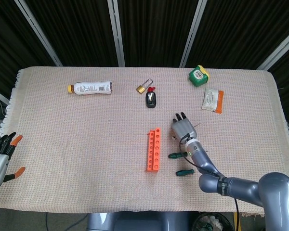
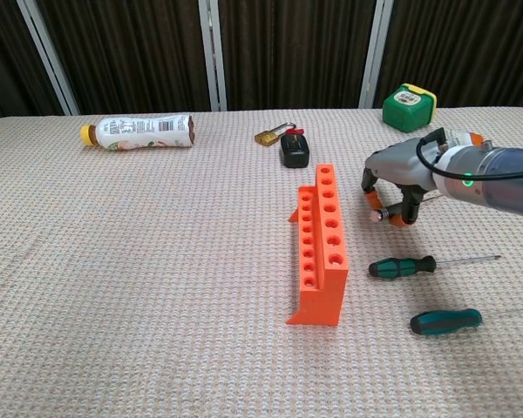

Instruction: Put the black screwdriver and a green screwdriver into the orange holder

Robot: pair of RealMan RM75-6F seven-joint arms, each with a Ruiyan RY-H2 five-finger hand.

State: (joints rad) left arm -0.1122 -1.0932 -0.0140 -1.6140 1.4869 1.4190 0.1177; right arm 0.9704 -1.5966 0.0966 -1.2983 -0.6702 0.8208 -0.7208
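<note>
The orange holder (image 1: 153,150) (image 2: 322,248) stands mid-table with its holes facing up. Just to its right, my right hand (image 1: 182,129) (image 2: 399,174) pinches the black screwdriver (image 2: 385,214) between its orange fingertips, down at the cloth; the hand hides most of the tool. Two green screwdrivers lie nearer the front edge: one (image 1: 176,155) (image 2: 402,266) beside the holder, the other (image 1: 185,172) (image 2: 445,321) closer to me. My left hand (image 1: 0,154) hangs off the table's left edge, fingers apart and holding nothing.
At the back lie a white bottle (image 1: 90,88) (image 2: 138,132), a brass padlock (image 1: 142,87), a black key fob (image 1: 151,99) (image 2: 295,150), a green tape measure (image 1: 198,75) (image 2: 409,107) and a white-orange packet (image 1: 213,100).
</note>
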